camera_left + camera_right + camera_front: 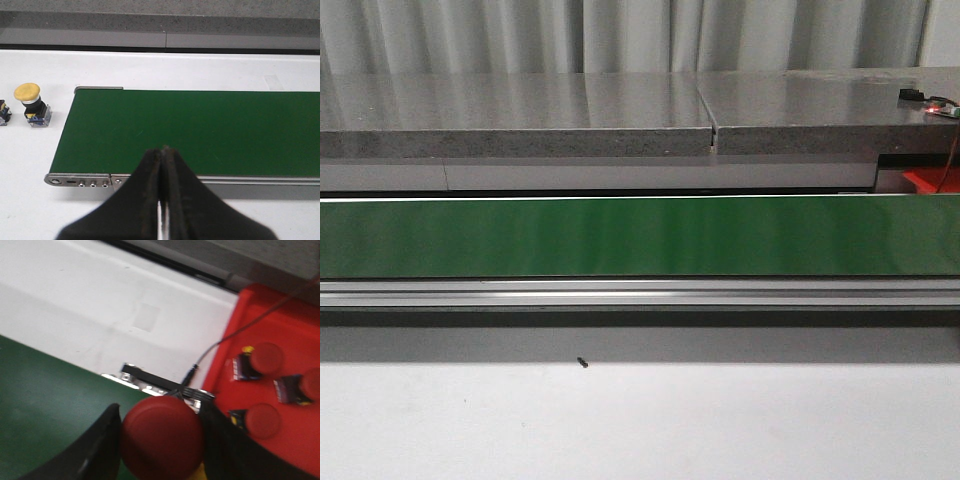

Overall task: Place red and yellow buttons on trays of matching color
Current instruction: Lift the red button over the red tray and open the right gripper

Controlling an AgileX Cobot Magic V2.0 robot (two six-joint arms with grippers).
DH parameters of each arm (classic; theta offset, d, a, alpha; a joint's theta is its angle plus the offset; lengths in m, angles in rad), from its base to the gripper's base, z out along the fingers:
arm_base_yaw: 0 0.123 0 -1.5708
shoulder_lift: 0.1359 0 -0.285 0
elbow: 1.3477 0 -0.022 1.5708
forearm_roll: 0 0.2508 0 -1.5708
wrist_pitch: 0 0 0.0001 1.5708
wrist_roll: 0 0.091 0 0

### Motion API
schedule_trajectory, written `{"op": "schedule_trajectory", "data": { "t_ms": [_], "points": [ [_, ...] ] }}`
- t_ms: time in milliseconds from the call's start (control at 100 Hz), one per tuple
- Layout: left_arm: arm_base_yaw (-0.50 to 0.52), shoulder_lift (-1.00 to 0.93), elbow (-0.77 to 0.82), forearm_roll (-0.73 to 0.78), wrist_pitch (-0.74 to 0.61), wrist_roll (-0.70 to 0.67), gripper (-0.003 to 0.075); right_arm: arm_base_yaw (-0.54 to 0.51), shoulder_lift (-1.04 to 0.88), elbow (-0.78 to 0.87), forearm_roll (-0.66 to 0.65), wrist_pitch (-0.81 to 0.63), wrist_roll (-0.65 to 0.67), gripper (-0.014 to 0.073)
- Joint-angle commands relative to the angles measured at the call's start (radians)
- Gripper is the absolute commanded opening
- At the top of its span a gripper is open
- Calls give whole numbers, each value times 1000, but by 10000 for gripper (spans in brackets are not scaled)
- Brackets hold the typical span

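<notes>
Jaws of my right gripper (pixel 160 440) clamp a red button (pixel 162 437) — bound for the red tray (pixel 280 340) at right — while my left gripper (pixel 162 165) sits pressed together.

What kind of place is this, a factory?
Probably a lab mock-up of a factory sorting line: a green conveyor belt, a red tray already holding red buttons, and the right hand carrying another red button.
</notes>
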Motion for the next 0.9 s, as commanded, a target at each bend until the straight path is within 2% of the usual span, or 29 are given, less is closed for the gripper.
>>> {"op": "schedule_trajectory", "data": {
  "t_ms": [0, 150, 340, 890],
  "points": [
    [-8, 1, -25, -16, -60, 0, -20, -77, -42, -36, 41, -71, -1, 192],
    [-8, 1, -25, -16, -60, 0, -20, -189, -29, -36, 80, -136, -2, 192],
    [-8, 1, -25, -16, -60, 0, -20, -272, 33, -36, 150, -169, -12, 192],
    [-8, 1, -25, -16, -60, 0, -20, -314, 313, -36, 172, -284, -15, 192]
  ]
}}
